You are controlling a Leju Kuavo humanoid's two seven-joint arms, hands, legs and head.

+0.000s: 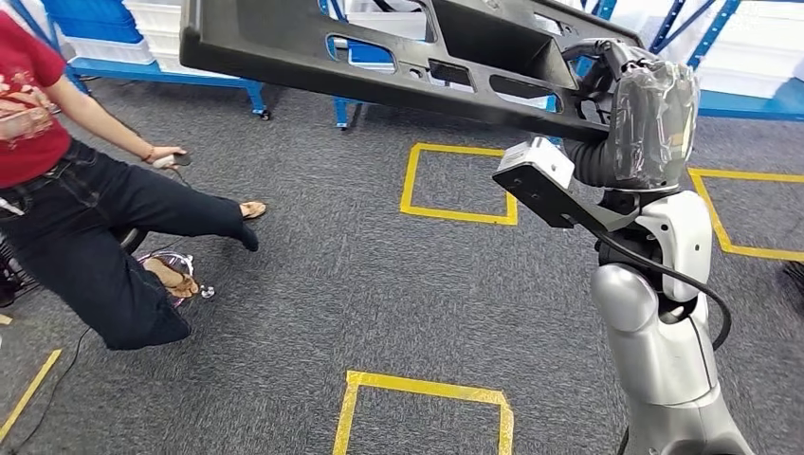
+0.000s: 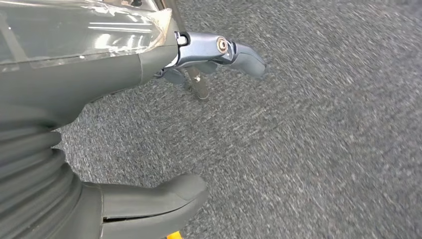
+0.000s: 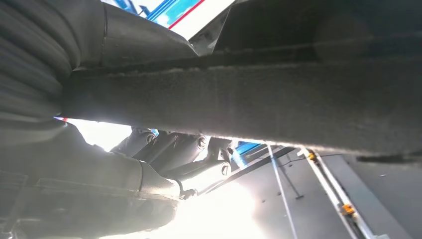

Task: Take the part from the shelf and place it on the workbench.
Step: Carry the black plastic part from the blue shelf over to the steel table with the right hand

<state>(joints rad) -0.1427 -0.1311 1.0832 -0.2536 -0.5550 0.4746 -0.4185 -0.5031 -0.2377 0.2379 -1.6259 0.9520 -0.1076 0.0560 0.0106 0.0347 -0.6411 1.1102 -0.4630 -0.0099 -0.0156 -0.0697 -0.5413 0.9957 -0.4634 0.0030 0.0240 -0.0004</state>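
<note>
- A person [image 1: 66,209] in a red top and dark trousers sits at the left of the head view, one leg stretched out over the grey carpet floor [image 1: 379,294], with a small thing in one hand that I cannot make out.
- I count four yellow tape squares on the floor: one [image 1: 459,183] in the middle, one [image 1: 424,412] at the bottom, a part of one [image 1: 740,213] at the right edge, and a corner [image 1: 28,393] at the bottom left.
- Blue shelf frames [image 1: 256,81] stand along the top of the frame, behind my load.
- There is one long black plastic part [image 1: 379,47] with cut-out holes. It is up in the air across the top of the head view. Its long side runs from the upper left to the upper right, tilted a bit down at the right end.
- My right hand [image 1: 621,85], wrapped in clear plastic, grips the right end of the part; in the right wrist view my fingers [image 3: 174,149] curl under its dark edge.
- My left hand [image 2: 149,124] hangs over the carpet, holding nothing, fingers apart.
</note>
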